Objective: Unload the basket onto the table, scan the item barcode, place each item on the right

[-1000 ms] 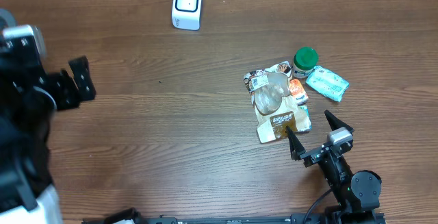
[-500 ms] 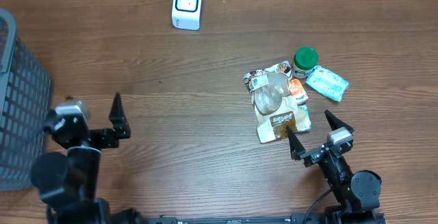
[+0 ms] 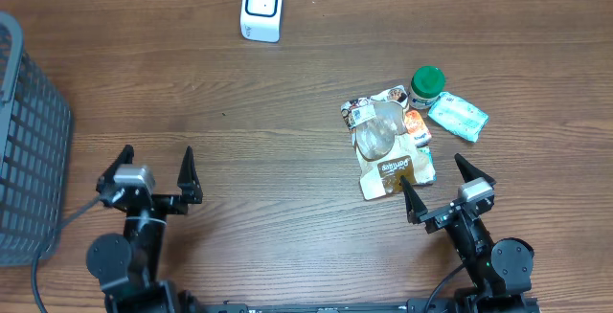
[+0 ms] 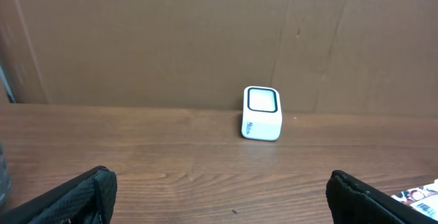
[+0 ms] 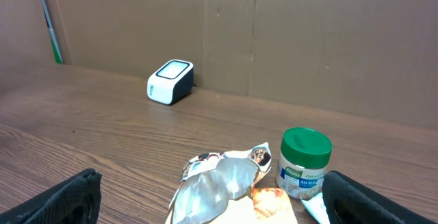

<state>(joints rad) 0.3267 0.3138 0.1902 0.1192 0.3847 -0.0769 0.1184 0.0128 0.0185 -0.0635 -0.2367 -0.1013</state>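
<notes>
A pile of items lies at the right of the table: a crumpled silver and brown snack packet [image 3: 388, 145] [image 5: 222, 183], a green-lidded jar [image 3: 427, 86] [image 5: 304, 159] and a teal wipes packet [image 3: 457, 117]. The white barcode scanner [image 3: 261, 8] [image 4: 262, 113] [image 5: 170, 81] stands at the far edge. My right gripper [image 3: 430, 169] [image 5: 215, 196] is open just in front of the pile, holding nothing. At the front left, my left gripper [image 3: 157, 160] [image 4: 222, 190] is open and empty, facing the scanner across bare wood.
A grey mesh basket [image 3: 29, 179] stands at the left edge, beside the left arm. A brown cardboard wall [image 4: 205, 39] closes off the back of the table behind the scanner.
The left arm has come down from high at the left edge to the front left of the table, uncovering the grey basket. The right arm and the items have not moved.
</notes>
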